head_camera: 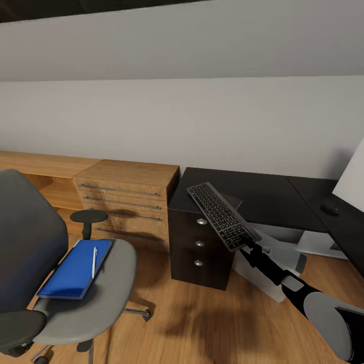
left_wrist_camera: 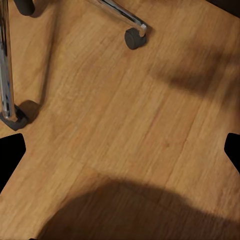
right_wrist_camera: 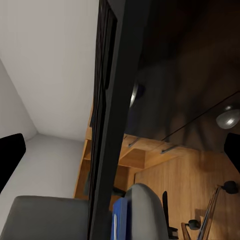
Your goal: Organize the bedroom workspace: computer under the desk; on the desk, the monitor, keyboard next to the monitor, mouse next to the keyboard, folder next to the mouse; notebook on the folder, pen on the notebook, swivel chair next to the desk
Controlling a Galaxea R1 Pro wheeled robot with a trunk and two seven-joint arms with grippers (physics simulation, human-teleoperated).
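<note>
My right gripper (head_camera: 246,241) is wide open around the near end of the dark grey keyboard (head_camera: 221,215), which is tilted in the air over the left corner of the black desk (head_camera: 268,194). Its thin edge (right_wrist_camera: 107,125) runs between my fingers (right_wrist_camera: 11,160). The grey swivel chair (head_camera: 108,288) stands at the left, with the blue folder (head_camera: 76,270) on its seat and the white pen (head_camera: 94,262) on top. A small dark oval, probably the mouse (head_camera: 329,208), lies on the desk at the right. My left gripper (left_wrist_camera: 120,155) hangs open over the wooden floor. The notebook is hidden.
A light wooden drawer unit (head_camera: 126,202) stands between chair and desk. The desk's drawers with silver knobs (head_camera: 199,243) face me. A pale slanted panel (head_camera: 353,174) cuts in at the right edge. Light grey shapes (head_camera: 283,255) lie under the desk. A chair caster (left_wrist_camera: 134,37) sits near my left gripper.
</note>
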